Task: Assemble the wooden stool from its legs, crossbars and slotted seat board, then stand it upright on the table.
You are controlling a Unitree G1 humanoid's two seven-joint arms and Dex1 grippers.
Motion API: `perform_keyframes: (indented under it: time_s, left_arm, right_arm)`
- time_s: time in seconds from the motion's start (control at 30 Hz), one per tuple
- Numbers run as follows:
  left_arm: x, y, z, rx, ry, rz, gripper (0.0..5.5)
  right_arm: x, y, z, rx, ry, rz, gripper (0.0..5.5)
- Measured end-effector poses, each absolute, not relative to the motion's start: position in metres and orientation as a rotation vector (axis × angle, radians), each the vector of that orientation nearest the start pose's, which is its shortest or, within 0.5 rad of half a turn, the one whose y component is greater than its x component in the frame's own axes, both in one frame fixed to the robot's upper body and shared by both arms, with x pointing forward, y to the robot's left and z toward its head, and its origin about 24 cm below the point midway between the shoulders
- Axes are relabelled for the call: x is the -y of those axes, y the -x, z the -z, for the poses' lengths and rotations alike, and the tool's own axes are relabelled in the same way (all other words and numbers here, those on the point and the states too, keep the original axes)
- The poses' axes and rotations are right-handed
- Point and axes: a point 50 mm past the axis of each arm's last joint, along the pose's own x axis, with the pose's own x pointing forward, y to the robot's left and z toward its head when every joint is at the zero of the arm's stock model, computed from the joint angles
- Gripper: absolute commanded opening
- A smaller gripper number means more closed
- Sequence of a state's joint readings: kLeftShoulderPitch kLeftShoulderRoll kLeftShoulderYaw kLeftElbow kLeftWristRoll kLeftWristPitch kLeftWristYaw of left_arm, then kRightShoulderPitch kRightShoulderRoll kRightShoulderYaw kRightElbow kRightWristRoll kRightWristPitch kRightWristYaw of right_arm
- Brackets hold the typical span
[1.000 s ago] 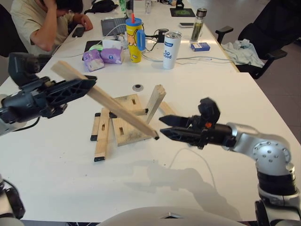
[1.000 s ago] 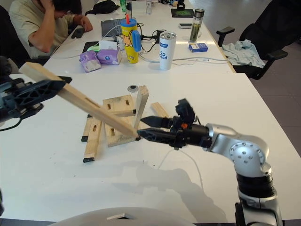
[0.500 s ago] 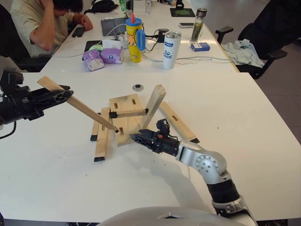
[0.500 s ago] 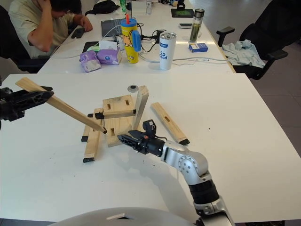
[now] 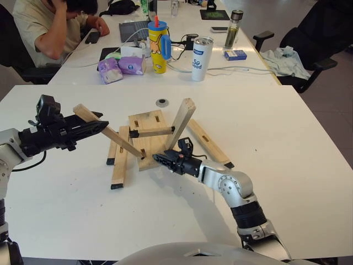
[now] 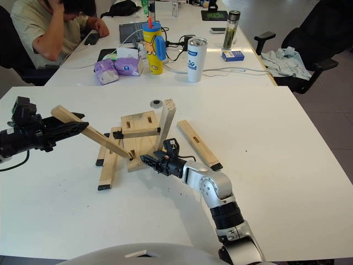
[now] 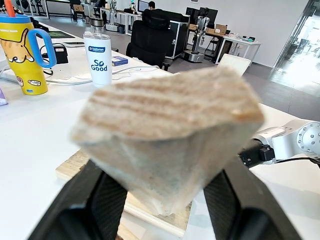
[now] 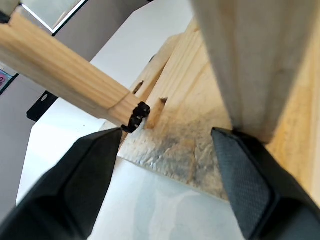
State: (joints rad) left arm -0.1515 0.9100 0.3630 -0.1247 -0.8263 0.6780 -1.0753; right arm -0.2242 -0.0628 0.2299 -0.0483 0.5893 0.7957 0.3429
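Long pale wooden leg (image 5: 122, 142) dipped to slotted wooden seat board (image 5: 148, 118), pinched by left gripper (image 5: 99, 126); right gripper (image 5: 157, 159) spread.

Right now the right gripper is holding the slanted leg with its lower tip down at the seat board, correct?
No: the left gripper holds the slanted leg, as the left eye view shows. Its lower tip is down at the seat board. The right gripper is open at the board's near edge.

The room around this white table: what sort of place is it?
Probably a shared office or lab workspace. It has long white tables and a black office chair. A laptop and a white tumbler sit on the far table.
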Motion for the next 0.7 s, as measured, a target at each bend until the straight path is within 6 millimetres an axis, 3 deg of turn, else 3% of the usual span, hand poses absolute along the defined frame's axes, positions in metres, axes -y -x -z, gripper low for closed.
perform_keyframes:
  time_s: [0.23,0.7]
  left_arm:
    - [-0.269,-0.239,-0.181,-0.162,-0.015,0.996,2.03]
    - [-0.264,-0.251,-0.178,-0.178,-0.105,1.038,2.03]
  right_arm:
    - [0.062,-0.258,-0.048,-0.554,-0.307,-0.897,3.33]
    - [0.061,-0.255,-0.047,-0.559,-0.252,-0.941,3.33]
